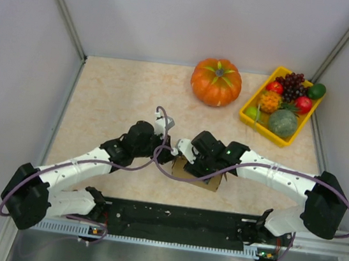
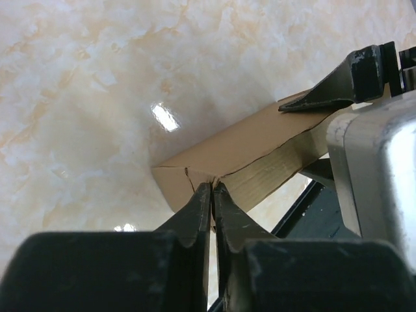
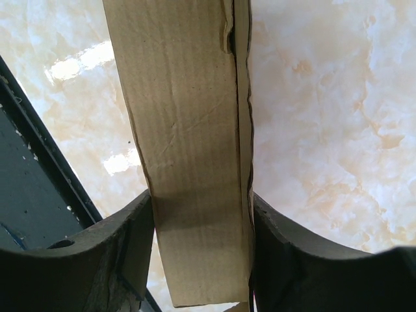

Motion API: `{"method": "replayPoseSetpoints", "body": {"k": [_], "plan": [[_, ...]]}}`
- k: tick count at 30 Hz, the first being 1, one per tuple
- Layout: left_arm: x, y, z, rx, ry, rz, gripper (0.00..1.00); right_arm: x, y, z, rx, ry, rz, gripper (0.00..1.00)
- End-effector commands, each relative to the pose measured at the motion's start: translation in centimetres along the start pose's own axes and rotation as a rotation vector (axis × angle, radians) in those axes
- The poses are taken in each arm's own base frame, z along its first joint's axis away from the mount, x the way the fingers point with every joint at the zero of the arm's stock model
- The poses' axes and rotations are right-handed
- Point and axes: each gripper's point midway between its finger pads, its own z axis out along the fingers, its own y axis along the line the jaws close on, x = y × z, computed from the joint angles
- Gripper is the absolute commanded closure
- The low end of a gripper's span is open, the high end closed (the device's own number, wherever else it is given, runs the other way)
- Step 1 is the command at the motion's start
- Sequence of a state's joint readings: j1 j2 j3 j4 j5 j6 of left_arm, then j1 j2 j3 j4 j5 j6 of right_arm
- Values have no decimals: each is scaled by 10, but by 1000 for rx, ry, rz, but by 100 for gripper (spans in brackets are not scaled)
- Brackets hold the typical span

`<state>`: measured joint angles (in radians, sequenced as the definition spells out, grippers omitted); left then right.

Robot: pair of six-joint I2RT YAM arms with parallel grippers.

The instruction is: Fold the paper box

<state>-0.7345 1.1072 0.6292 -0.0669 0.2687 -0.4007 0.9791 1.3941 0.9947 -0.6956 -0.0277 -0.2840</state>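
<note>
**Top view:** The paper box (image 1: 199,175), plain brown cardboard, is held above the marbled beige table (image 1: 109,90) near its front edge, just ahead of the black base rail (image 1: 175,219). Both arms bend inward over it. The left gripper (image 1: 171,148) meets the box's left end, and the right gripper (image 1: 190,166) covers much of its top. Well behind them stand an orange pumpkin (image 1: 216,81) and, to its right, a yellow tray (image 1: 269,135) of mixed fruit that includes dark grapes (image 1: 291,85).

**Left wrist:** The left claw's two black fingers (image 2: 195,214) stand closed to a sliver. Their tips nip the box's near edge at a seam beside its corner. The box's long brown face runs up and to the right, where a black finger of the right claw (image 2: 338,88) lies on its upper edge. The glossy tabletop fills the rest of the view, with bright glints on it.

**Right wrist:** The box runs lengthwise between the right claw's black fingers (image 3: 130,247). One finger presses on each of its opposite sides in a firm grip. The cardboard is bare, showing faint corrugation lines, a light crease and a dark seam down its right side. The base rail shows at the lower left.
</note>
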Motion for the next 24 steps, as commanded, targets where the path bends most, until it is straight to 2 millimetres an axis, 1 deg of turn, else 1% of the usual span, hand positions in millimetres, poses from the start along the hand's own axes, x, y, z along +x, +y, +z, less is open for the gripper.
{"method": "replayPoseSetpoints", "body": {"k": [1, 2, 4, 5, 8, 12, 13, 17, 22, 23, 24], "plan": [[-16, -17, 4, 37, -3, -59, 96, -22, -3, -8, 10, -97, 12, 48], [-22, -22, 3, 51, -9, -63, 96, -22, -3, -7, 11, -95, 13, 49], [-20, -24, 5, 53, 17, -94, 97, -21, -3, -7, 12, -93, 13, 49], [-22, -26, 5, 60, 23, -95, 100, -21, -3, -8, 13, -96, 13, 49], [-17, -25, 6, 56, 31, -116, 100, -23, -3, -8, 11, -100, 14, 49], [-18, -27, 7, 66, 29, -131, 100, -23, -3, -6, 12, -97, 11, 49], [-13, -24, 8, 48, 50, -132, 100, -22, -3, -5, 11, -92, 11, 49], [-18, -27, 8, 58, 38, -139, 100, -23, -4, -5, 13, -93, 8, 49], [-11, -21, 11, 30, 64, -176, 100, -22, -4, -4, 12, -87, 8, 49], [-5, -18, 11, 19, 70, -181, 100, -21, -4, -3, 13, -85, 10, 49], [-4, -17, 11, 19, 61, -175, 100, -21, -5, -4, 18, -87, 14, 49]]}}
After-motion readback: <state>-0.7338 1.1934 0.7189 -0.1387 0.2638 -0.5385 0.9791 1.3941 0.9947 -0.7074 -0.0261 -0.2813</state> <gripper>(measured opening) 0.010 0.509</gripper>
